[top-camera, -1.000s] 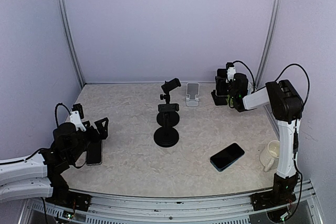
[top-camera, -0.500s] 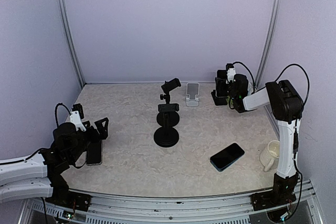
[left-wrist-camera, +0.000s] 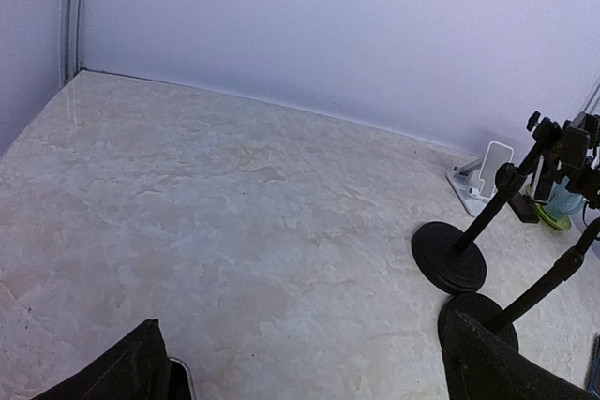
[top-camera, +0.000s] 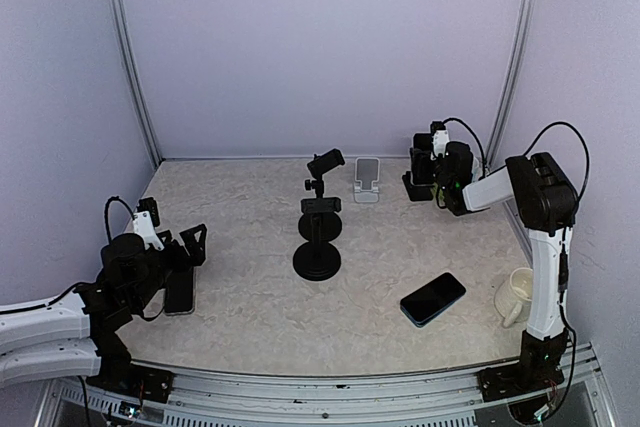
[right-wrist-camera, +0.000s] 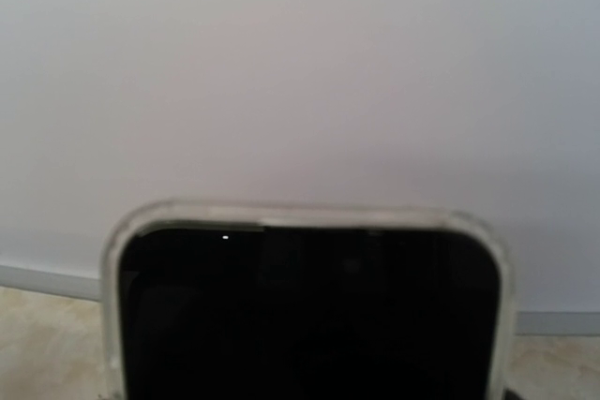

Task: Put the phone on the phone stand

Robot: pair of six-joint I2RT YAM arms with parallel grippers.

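Marble tabletop (top-camera: 240,237) holds phone (top-camera: 433,298) apart from phone stand (top-camera: 367,179).

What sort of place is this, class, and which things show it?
Probably a robot test cell in a lab: the left arm and right arm are bolted at the near edge of a marbled table, plain lilac walls box it in, and props like a phone and mug lie out.
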